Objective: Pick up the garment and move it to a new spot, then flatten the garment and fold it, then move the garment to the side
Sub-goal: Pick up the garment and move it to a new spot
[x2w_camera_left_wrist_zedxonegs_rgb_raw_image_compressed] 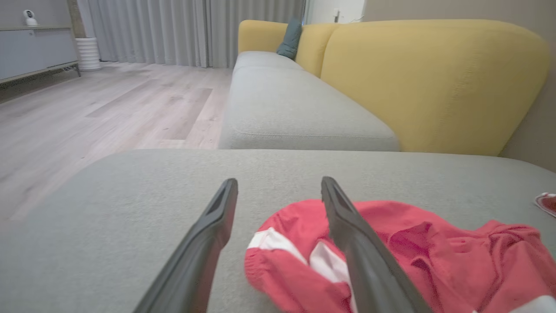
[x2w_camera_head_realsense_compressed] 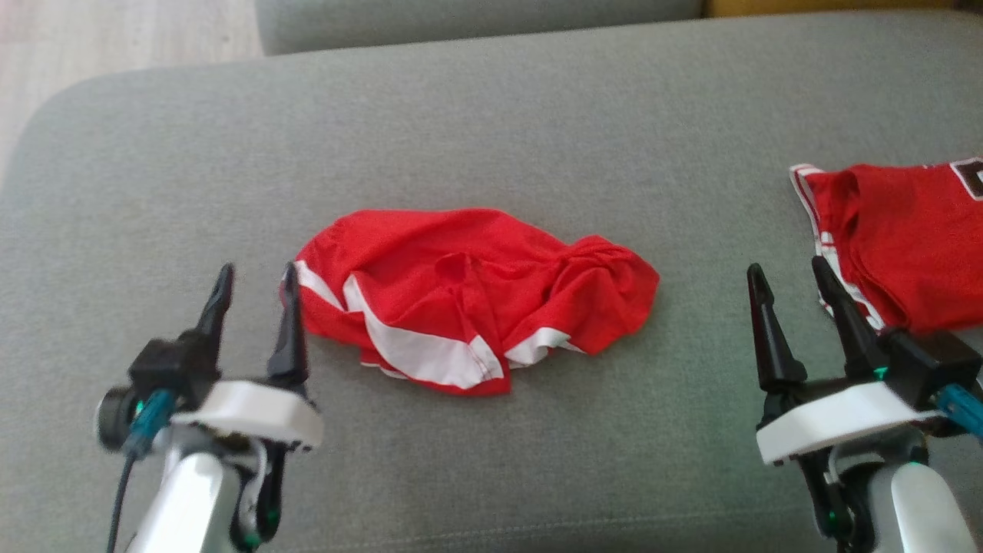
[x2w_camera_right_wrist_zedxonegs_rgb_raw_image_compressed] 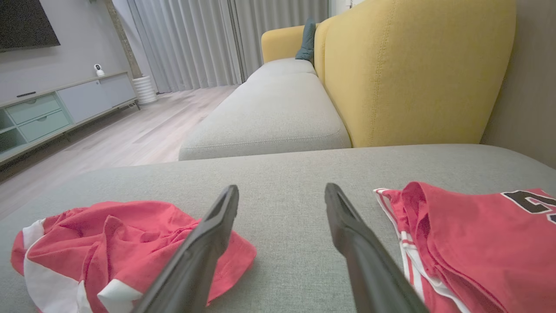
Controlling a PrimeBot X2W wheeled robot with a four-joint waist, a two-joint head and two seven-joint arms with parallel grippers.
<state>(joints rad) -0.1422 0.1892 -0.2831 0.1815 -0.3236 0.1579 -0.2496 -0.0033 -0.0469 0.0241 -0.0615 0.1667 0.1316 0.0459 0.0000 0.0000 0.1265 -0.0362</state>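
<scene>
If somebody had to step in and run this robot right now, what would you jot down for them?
Left gripper: open, empty, beside the white-trimmed end of the crumpled red garment.
Right gripper: open, empty, beside a second red garment at the right.
The crumpled one lies mid-cushion on the grey sofa seat.
Done: nothing flattened or folded yet.
To do: flatten, fold, move aside.

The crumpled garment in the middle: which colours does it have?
The garment is red with white bands; clearest in head view.

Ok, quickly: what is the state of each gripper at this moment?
Left gripper: open, holding nothing, next to the crumpled red garment.
Right gripper: open, holding nothing.
</scene>
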